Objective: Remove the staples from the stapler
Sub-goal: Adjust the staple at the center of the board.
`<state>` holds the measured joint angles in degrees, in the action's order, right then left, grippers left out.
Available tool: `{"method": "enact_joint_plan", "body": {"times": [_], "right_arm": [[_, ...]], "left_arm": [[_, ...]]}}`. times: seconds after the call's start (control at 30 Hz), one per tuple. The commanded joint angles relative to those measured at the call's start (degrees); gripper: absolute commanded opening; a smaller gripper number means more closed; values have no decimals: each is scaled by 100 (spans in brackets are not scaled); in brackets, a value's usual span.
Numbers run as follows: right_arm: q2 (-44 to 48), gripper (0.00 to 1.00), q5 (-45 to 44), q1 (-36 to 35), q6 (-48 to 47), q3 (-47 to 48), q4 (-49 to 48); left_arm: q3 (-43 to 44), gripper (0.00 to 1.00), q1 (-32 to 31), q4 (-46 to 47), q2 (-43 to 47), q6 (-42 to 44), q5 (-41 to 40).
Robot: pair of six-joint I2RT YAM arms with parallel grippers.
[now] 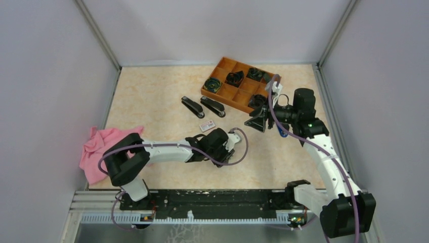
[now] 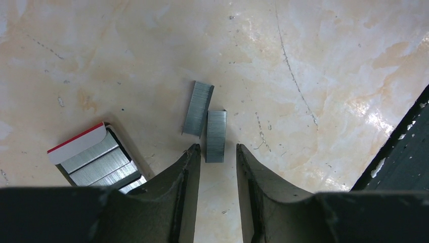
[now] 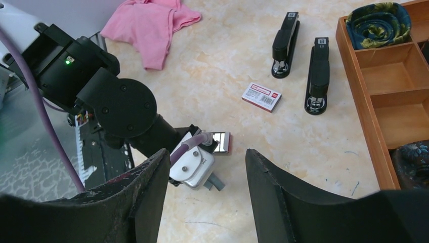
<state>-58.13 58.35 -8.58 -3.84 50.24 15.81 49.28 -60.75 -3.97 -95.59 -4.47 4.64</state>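
Two short grey ribbed strips of staples lie loose on the table in the left wrist view, one [image 2: 198, 109] slightly farther, one [image 2: 216, 135] just ahead of my fingertips. My left gripper [image 2: 217, 148] is open and empty, low over the table, its tips flanking the near end of the closer strip without touching it. Two black staplers [image 1: 192, 107] [image 1: 213, 106] lie closed side by side farther back; they also show in the right wrist view [image 3: 286, 44] [image 3: 317, 73]. My right gripper [image 3: 206, 152] is partly open and empty, raised above the left wrist [image 3: 195, 164]. A strip end [image 3: 216, 181] peeks from under that wrist.
An open staple box [image 2: 96, 159] with a red and white lid lies left of my left gripper. A closed white and red box [image 3: 261, 96] lies near the staplers. An orange compartment tray [image 1: 230, 93] stands at the back right. A pink cloth [image 1: 101, 147] lies at the left edge.
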Motion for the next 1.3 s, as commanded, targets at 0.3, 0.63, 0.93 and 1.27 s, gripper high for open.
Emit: {"method": "enact_joint_plan", "body": {"times": [0.3, 0.63, 0.93, 1.27], "right_arm": [[109, 57, 160, 228, 41, 21, -271], [130, 57, 200, 469, -72, 38, -192], [293, 58, 450, 588, -1084, 28, 196], [398, 68, 1737, 523, -4130, -405, 1137]], "left_arm": [[145, 30, -491, -106, -251, 583, -236], [96, 31, -679, 223, -342, 1224, -170], [-728, 58, -683, 1243, 787, 792, -373], [-3007, 93, -619, 2977, 3507, -299, -1038]]}}
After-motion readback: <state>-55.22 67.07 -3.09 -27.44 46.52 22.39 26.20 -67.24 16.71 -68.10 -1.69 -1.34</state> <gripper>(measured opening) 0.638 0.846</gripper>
